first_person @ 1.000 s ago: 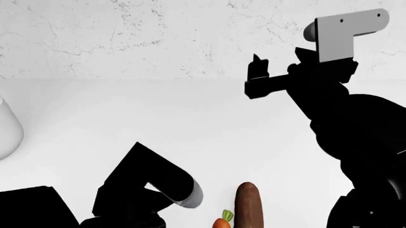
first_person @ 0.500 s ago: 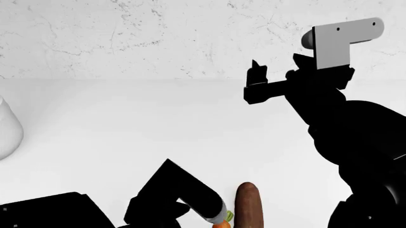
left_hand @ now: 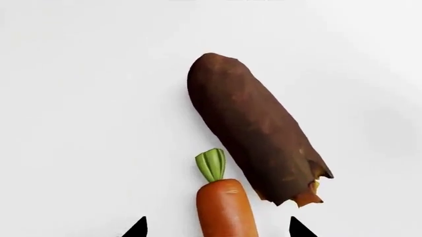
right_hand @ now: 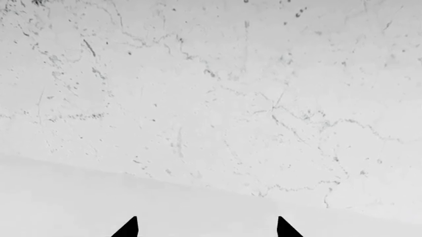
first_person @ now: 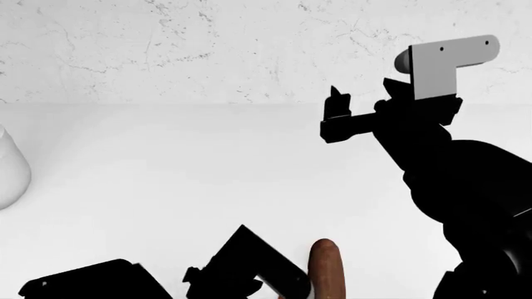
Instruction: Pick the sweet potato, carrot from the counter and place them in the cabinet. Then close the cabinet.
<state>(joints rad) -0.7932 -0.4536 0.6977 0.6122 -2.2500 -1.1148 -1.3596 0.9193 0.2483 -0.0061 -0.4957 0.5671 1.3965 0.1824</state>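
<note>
Left wrist view: the left gripper hangs over the white counter with its jaws spread wide, only the two black fingertips showing, nothing between them but the thick end of the carrot. The carrot lies flat on the counter, its green stub pointing away from the gripper. The sweet potato lies just beside it, at a slant to it, so close along one flank that contact cannot be judged; its ragged end with a yellowish patch sits nearest one fingertip.

Head view: the left arm reaches low across the counter's near edge, its body covering the carrot. The sweet potato's rounded end stands clear beside the arm. The right gripper is raised well away, up against the marbled wall. A pale rounded object sits at the far left.

Right wrist view: the right gripper is released, fingertips wide apart, facing the wall and a strip of counter, holding nothing.
</note>
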